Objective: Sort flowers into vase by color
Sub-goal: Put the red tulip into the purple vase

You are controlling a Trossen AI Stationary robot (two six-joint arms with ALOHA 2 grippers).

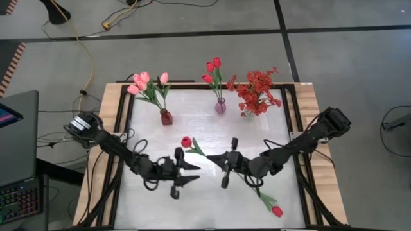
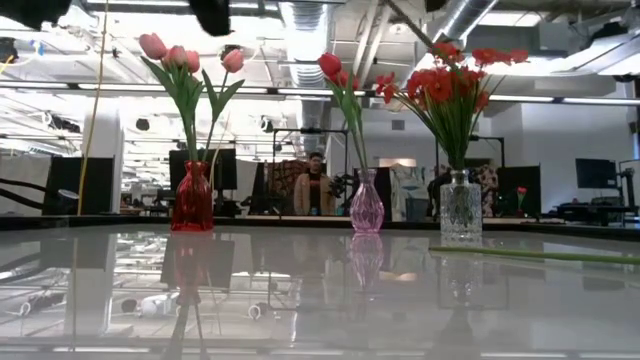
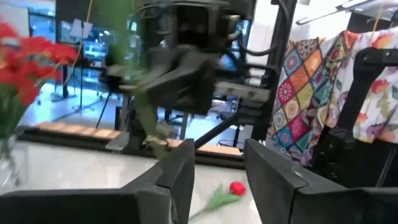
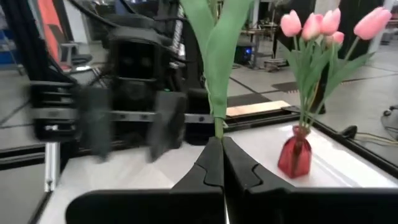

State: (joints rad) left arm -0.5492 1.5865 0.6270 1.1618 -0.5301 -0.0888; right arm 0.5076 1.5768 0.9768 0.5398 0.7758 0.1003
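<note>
My right gripper [image 4: 219, 142] is shut on a red tulip [image 1: 186, 141] above the table's middle. My left gripper [image 3: 217, 180] faces it from the left, open, with nothing between its fingers [image 1: 192, 174]. A second red tulip [image 1: 276, 210] lies flat on the table at the near right. Along the far edge stand a red vase [image 1: 166, 117] with pink tulips, a pink vase [image 1: 220, 106] with red tulips, and a clear vase [image 1: 247, 112] with red blossom sprays. My right gripper pinches the tulip's green stem [image 4: 218, 127] between its two fingertips, just below the leaves. The fingers come level from the table's right and lie across the stem. The tulip is lifted clear of the table, its red head [image 1: 186, 141] toward the far left.
The three vases [image 2: 366, 205] stand in a row along the far edge. The lying tulip's stem [image 2: 540, 255] crosses the table at the near right. A person stands in the room beyond the table. Cables run along the table's left side.
</note>
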